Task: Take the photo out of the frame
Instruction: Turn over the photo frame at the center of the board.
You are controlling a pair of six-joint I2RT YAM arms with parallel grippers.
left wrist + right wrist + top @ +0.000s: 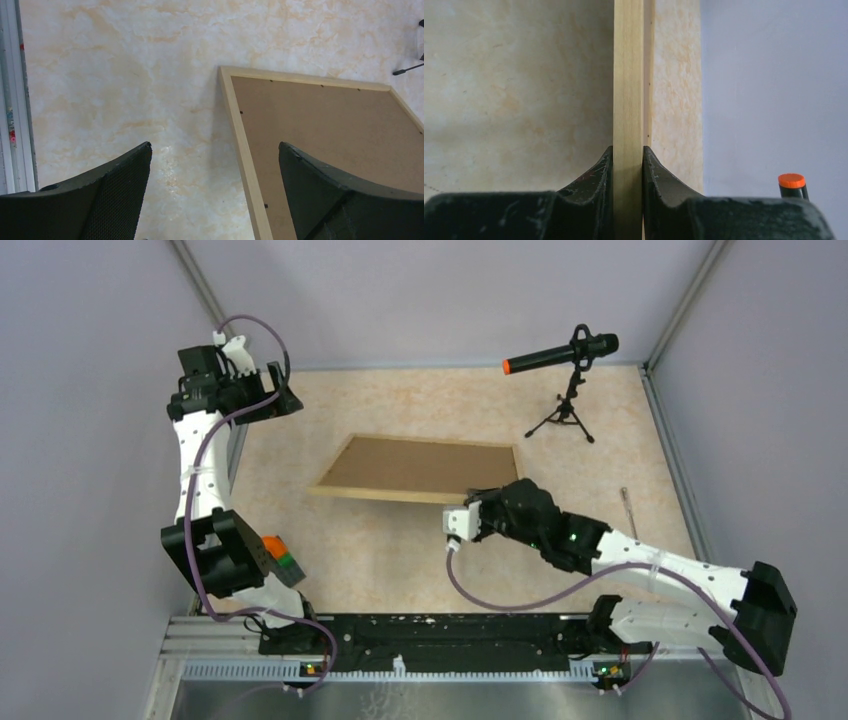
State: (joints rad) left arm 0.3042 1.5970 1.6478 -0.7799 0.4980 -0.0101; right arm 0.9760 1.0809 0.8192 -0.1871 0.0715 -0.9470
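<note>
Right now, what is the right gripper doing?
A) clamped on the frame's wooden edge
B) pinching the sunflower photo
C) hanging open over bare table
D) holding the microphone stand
A: the right wrist view shows the right gripper shut on the frame, one finger pressed to each side of its light-wood rail.

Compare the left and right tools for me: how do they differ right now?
The left tool is wide open and empty; the right tool is shut on the frame's wooden edge. The left tool hangs above the table by the frame's left side, touching nothing; the right tool grips at its near right corner. Both are black and two-fingered.
</note>
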